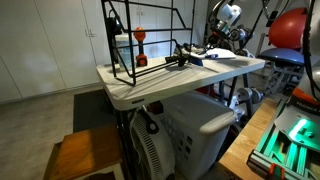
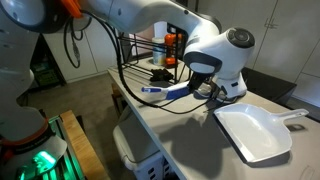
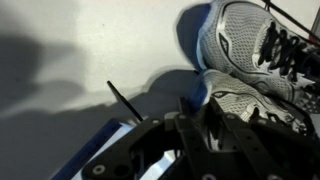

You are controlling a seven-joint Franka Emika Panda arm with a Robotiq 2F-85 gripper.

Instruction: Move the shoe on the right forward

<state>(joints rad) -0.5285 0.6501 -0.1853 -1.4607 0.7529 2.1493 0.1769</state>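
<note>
Gripper (image 3: 200, 118) low over the pair of shoes, near the dustpan (image 2: 255, 130).
Shoe (image 3: 250, 97) sits on the table (image 3: 80, 40) beside the other shoe (image 3: 245, 35), right at the gripper, likely lined up for a grab. Jaws too dark: can't tell whether spread or closed.

A black wire rack (image 1: 140, 42) is standing at one end of the white table (image 1: 150, 84); the robot arm (image 1: 228, 18) is leaning over the opposite end.
</note>
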